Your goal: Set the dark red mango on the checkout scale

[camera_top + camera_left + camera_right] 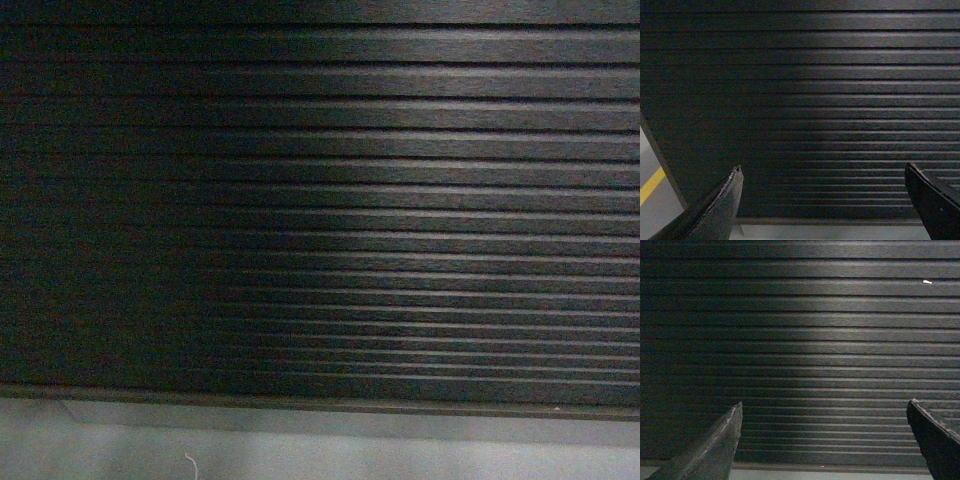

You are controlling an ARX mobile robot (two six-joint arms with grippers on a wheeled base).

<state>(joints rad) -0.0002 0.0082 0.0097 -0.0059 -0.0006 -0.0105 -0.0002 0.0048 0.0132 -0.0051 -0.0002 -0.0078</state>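
My left pincer (822, 200) stands wide, its two dark fingers (720, 210) far apart at the bottom corners of the left wrist view, with nothing between them. My right pincer (822, 440) is spread just as wide and holds nothing either. Both point straight at the ribbed front panel of the checkout (320, 200), the dark table whose horizontal slats fill nearly all of every view. Below the panel's bottom edge runs a strip of pale grey floor (400, 450), with a small white thread (190, 465) lying on it. Left of the panel, in the left wrist view, more floor shows with a yellow line (650, 186) across it. A small white speck (927, 282) sits on an upper slat in the right wrist view. The mango and the scale appear in no view; only the checkout's front shows.
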